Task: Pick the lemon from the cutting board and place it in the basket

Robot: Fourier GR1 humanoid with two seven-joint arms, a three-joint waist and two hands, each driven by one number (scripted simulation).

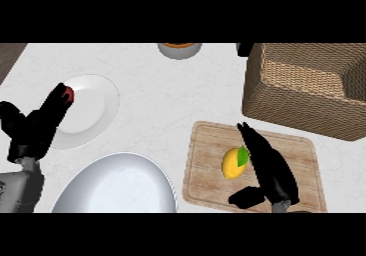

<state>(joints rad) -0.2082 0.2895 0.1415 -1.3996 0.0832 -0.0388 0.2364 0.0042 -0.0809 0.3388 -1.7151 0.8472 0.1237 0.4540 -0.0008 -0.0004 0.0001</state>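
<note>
Right hand point(269, 170) on the cutting board point(215, 185), fingers straight, flanking the lemon's right side, thumb low and near; nothing grasped. Lemon point(234, 162) sits mid-board, touching or just beside the fingers. Risk: fingers closing off-centre could roll the round fruit left off the board. Wicker basket point(304, 95) far right. Left hand point(31, 130) resting open at left, over the white plate point(97, 100); large bowl point(119, 187) near.

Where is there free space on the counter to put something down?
Bare counter lies between the white plate, the cutting board and the basket. The lower left is crowded by the large bowl and left hand. The right hand and lemon occupy the board.
</note>
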